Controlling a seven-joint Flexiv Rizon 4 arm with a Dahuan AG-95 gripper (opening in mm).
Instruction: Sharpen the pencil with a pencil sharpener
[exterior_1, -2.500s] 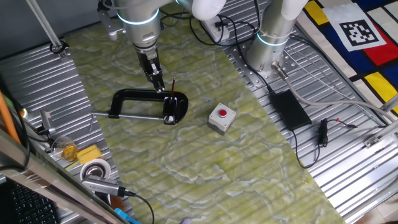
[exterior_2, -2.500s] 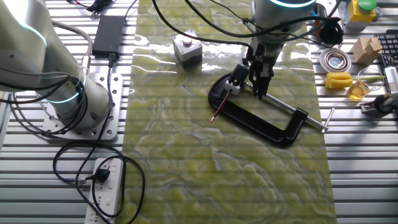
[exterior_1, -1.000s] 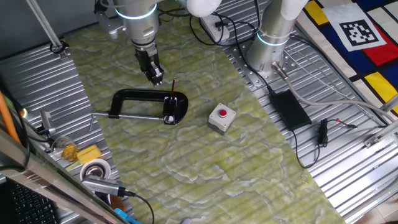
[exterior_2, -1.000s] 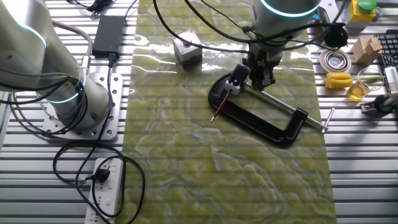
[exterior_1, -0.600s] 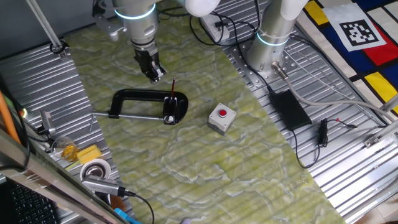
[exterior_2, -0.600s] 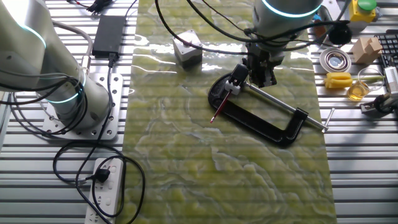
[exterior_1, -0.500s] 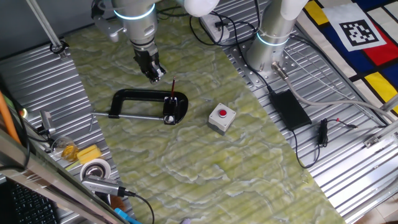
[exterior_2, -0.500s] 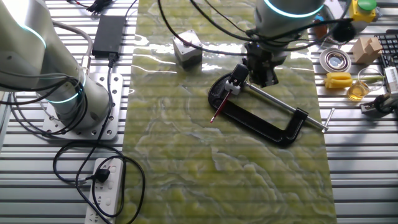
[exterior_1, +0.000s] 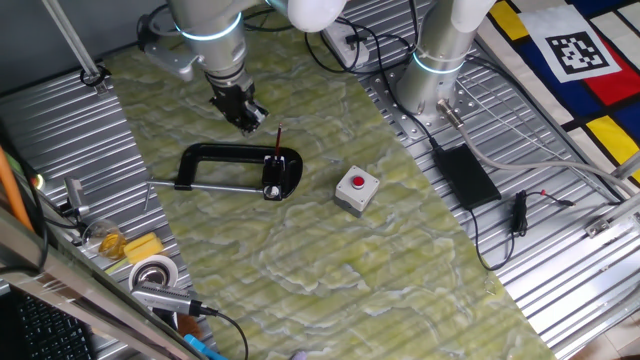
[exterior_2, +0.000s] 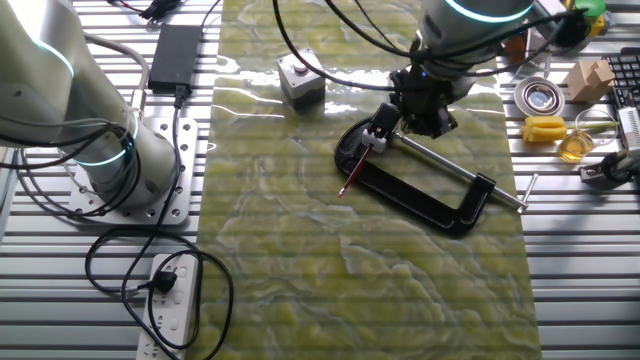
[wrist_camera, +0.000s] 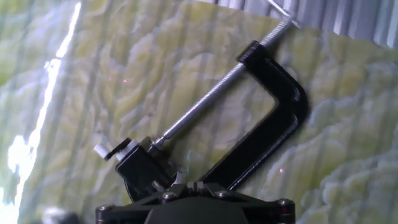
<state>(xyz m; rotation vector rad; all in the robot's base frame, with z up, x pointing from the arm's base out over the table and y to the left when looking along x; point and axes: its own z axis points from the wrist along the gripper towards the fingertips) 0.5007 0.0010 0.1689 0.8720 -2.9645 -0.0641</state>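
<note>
The pencil sharpener (exterior_1: 274, 180) is a small glossy black body held in the black clamp, at the end of the silver screw rod. It also shows in the other fixed view (exterior_2: 380, 127) and in the hand view (wrist_camera: 140, 167). The dark red pencil (exterior_1: 278, 140) sticks out of it; in the other fixed view the pencil (exterior_2: 352, 176) slants down to the left. My gripper (exterior_1: 250, 120) hangs above the mat just left of the pencil, apart from it, with its fingers together and nothing in them. In the other fixed view the gripper (exterior_2: 428, 118) is over the screw rod.
The black G-shaped clamp (exterior_1: 212, 154) lies on the green mat (exterior_1: 300, 250), with its screw rod (wrist_camera: 217, 93) running to the sharpener. A grey box with a red button (exterior_1: 357, 190) stands right of the clamp. Tape, a yellow block and tools lie at the mat's edge (exterior_1: 145, 262).
My gripper has stayed where it was, but its wrist has turned. The pencil, sharpener and clamp have not moved.
</note>
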